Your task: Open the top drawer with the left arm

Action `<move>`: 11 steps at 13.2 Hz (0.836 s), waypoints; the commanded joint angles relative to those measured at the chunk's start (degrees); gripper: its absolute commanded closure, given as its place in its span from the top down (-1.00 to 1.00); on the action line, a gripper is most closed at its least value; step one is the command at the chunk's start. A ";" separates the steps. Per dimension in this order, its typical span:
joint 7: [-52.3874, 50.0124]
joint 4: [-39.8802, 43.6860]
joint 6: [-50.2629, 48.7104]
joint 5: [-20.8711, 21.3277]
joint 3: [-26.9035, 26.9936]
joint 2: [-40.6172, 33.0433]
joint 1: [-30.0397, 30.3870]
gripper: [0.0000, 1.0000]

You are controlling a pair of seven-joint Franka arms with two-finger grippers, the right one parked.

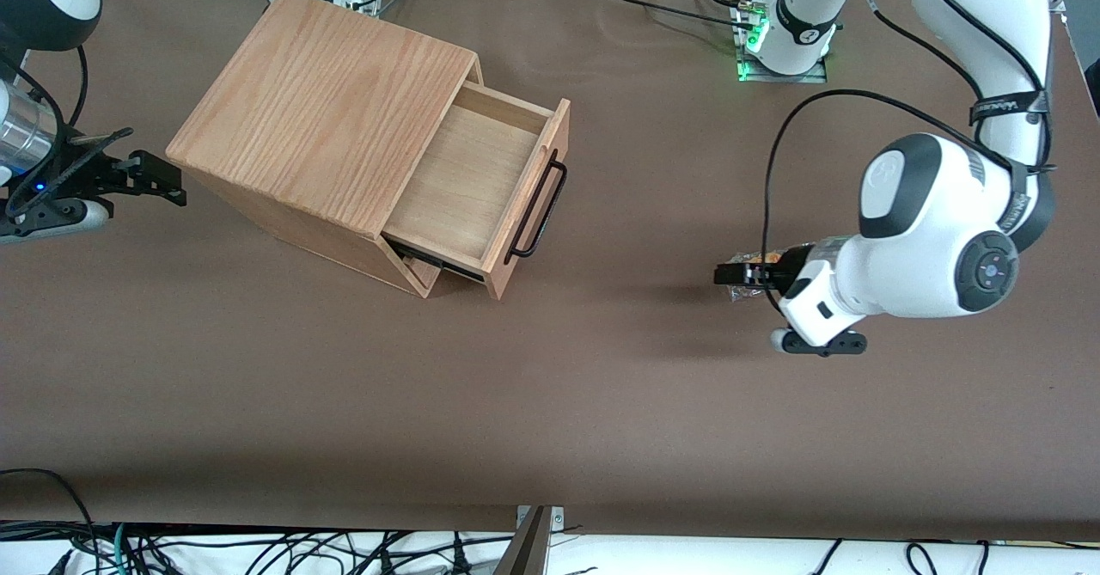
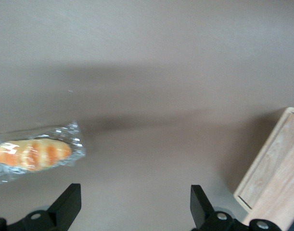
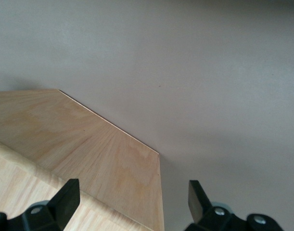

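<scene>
The light oak cabinet (image 1: pixel 326 102) stands on the brown table. Its top drawer (image 1: pixel 464 184) is pulled well out, and its pale inside is bare. The long black bar handle (image 1: pixel 537 210) is on the drawer's front. My left arm's gripper (image 1: pixel 729 274) hangs well above the table toward the working arm's end, well apart from the handle. In the left wrist view the gripper (image 2: pixel 134 199) is open and holds nothing, with only table between the fingertips (image 2: pixel 70 199). A pale wooden corner (image 2: pixel 274 168) of the cabinet shows in that view.
A clear-wrapped orange bread snack (image 2: pixel 33 154) lies on the table well below the gripper; in the front view the snack (image 1: pixel 746 259) is partly hidden by it. The working arm's base (image 1: pixel 795 25) stands farther from the front camera.
</scene>
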 commanded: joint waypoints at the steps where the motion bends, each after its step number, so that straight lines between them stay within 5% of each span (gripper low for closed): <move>1: 4.20 -1.24 -1.10 3.72 -0.97 -1.24 4.59 1.00; 5: 11.15 -8.34 -0.49 19.17 -0.36 -9.56 5.49 1.00; 11: 14.93 -23.74 6.20 20.08 4.92 -28.72 5.84 1.00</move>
